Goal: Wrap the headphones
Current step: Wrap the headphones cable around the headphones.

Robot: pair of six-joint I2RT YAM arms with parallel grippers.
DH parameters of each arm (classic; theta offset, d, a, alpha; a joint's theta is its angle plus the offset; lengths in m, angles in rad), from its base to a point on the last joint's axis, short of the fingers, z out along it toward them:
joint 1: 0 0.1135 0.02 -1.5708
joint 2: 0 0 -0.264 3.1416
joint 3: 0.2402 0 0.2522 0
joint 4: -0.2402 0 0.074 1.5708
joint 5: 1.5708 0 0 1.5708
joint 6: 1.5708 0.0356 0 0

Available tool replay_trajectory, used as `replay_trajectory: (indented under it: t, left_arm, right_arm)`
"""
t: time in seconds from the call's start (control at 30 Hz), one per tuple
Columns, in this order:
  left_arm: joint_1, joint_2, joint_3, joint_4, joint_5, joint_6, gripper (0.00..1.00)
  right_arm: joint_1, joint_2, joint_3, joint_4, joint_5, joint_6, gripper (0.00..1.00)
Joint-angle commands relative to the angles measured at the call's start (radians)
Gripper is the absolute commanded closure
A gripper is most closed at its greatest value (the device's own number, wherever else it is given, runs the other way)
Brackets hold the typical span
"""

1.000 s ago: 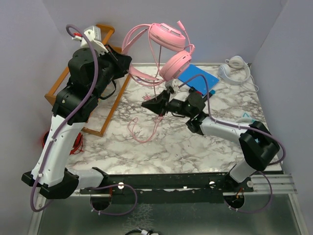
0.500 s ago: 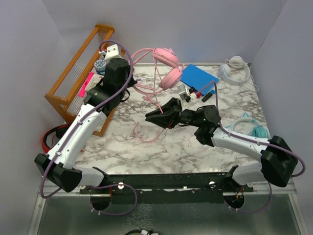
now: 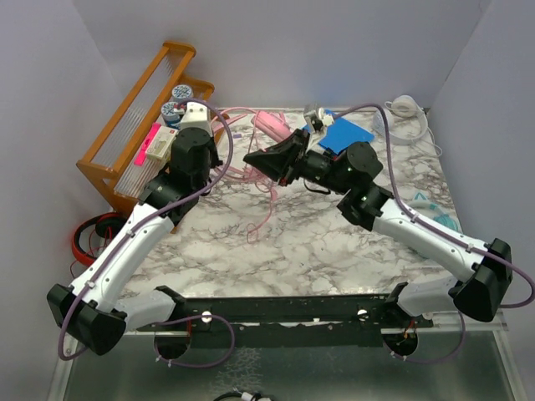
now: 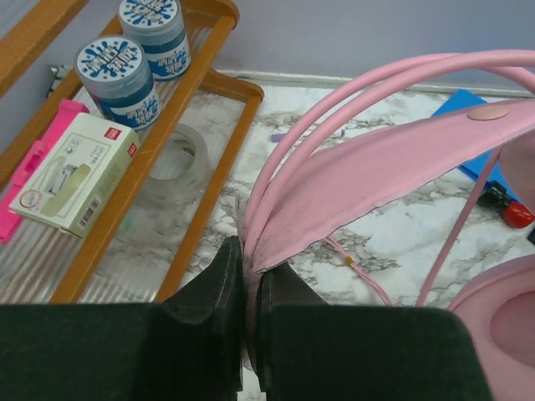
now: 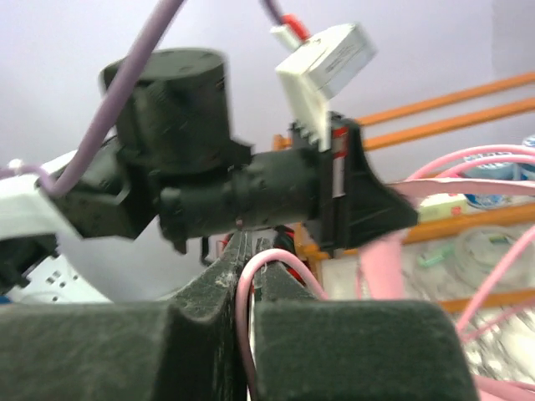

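Top view: left gripper [image 3: 224, 160] and right gripper [image 3: 251, 158] are held apart over the far middle of the marble desk [image 3: 318, 251]. The pink headphones [image 3: 272, 127] sit just beyond them, toward the far edge (resting on the desk or lifted, cannot tell). Their cable [image 3: 269, 196] trails down to the desk top in a loose loop. White headphones [image 3: 405, 113] lie in the far right corner, and a teal pair [image 3: 445, 221] is at the right edge, mostly hidden by the right arm. Left wrist view: jaws together, clamped on the middle of the pink headband [image 4: 376, 167]. The orange rack [image 4: 196, 200] to the left holds two jars [image 4: 125, 79], a tape roll [image 4: 171, 163] and a small box [image 4: 79, 171]. Right wrist view: jaws pinched on a loop of the cable, with the left gripper straight ahead.
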Motion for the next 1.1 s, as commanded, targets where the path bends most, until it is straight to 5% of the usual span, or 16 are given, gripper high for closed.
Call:
replay_trajectory:
  t: [0.0, 0.23, 0.43, 0.8, 0.9, 1.07]
  left_arm:
    - [-0.002, -0.085, -0.062, 0.148, 0.003, 0.208, 1.00]
    - [-0.002, -0.122, -0.080, 0.084, -0.002, 0.432, 1.00]
    - [-0.002, -0.149, -0.079, -0.001, 0.125, 0.579, 1.00]
    - [-0.003, -0.121, -0.016, -0.193, 0.316, 0.648, 1.00]
    - [-0.003, -0.116, -0.001, -0.229, 0.346, 0.629, 1.00]
    - [-0.003, -0.139, 0.005, -0.250, 0.417, 0.593, 1.00]
  right_arm:
    - [0.002, -0.010, 0.178, -0.447, 0.180, -0.198, 0.99]
    - [0.002, -0.035, 0.244, -0.716, 0.211, -0.500, 0.98]
    - [0.002, -0.029, 0.277, -0.906, 0.292, -0.701, 0.98]
    - [0.001, 0.006, 0.205, -0.794, 0.698, -0.757, 0.88]
    - [0.000, 0.019, 0.184, -0.745, 0.743, -0.757, 0.79]
    - [-0.016, 0.052, 0.164, -0.702, 0.742, -0.748, 0.79]
